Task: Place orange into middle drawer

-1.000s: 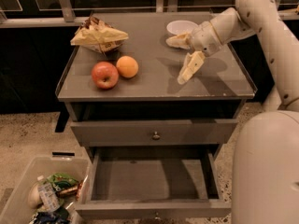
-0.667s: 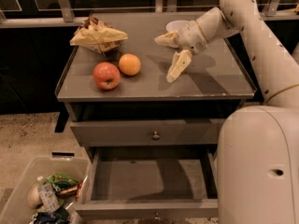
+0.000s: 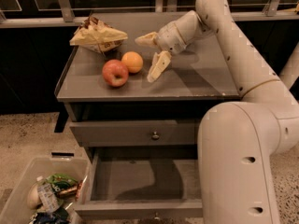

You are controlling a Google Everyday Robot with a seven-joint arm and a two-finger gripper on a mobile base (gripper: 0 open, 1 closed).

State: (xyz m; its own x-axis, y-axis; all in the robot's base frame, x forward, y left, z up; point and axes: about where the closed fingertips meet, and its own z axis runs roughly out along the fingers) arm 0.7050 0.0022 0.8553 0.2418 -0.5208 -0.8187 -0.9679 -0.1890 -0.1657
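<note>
On my one camera view, I have the gripper (image 3: 150,56) low over the cabinet top (image 3: 201,78), just right of the orange (image 3: 132,62). Its fingers (image 3: 158,67) are spread wide and hold nothing. The orange sits on the top, close beside a red apple (image 3: 115,73), with a crumpled chip bag (image 3: 98,35) behind them. Below, the middle drawer (image 3: 117,178) is pulled out under a closed drawer front (image 3: 121,133). A plastic bin (image 3: 23,171) stands at lower left.
</note>
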